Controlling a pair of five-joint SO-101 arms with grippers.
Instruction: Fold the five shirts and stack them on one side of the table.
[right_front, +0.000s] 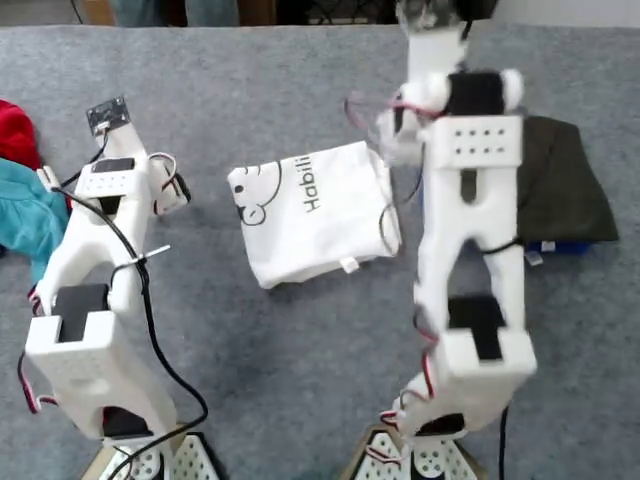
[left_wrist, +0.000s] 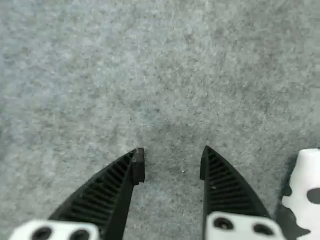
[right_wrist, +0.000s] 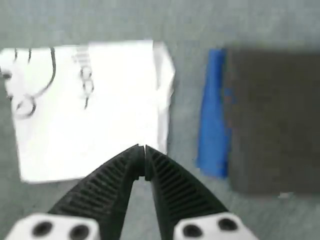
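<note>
A grey felt-like table (right_front: 300, 380) takes up nearly the whole high view. On it stand two white arms: the right arm (right_front: 470, 230) runs up the right half of the frame, and the left arm (right_front: 90, 290) leans in from the lower left. At the centre of the frame lies the folded white shirt (right_front: 315, 210), a tilted rectangle with a dark line drawing and lettering facing up. At the right of the frame, partly under the right arm, a folded dark shirt (right_front: 560, 190) sits on top of a blue shirt (right_front: 555, 246), whose edge shows just below it. A teal shirt (right_front: 25, 215) is bunched against the left edge, with a red shirt (right_front: 15, 135) just above it. The right gripper (right_wrist: 145, 162) has its ribbed black fingers pressed together at the tips over the white shirt's edge; it seems to hang above the cloth rather than pinch it, though that is hard to judge. The left gripper (left_wrist: 172, 162) is spread over bare table.
</note>
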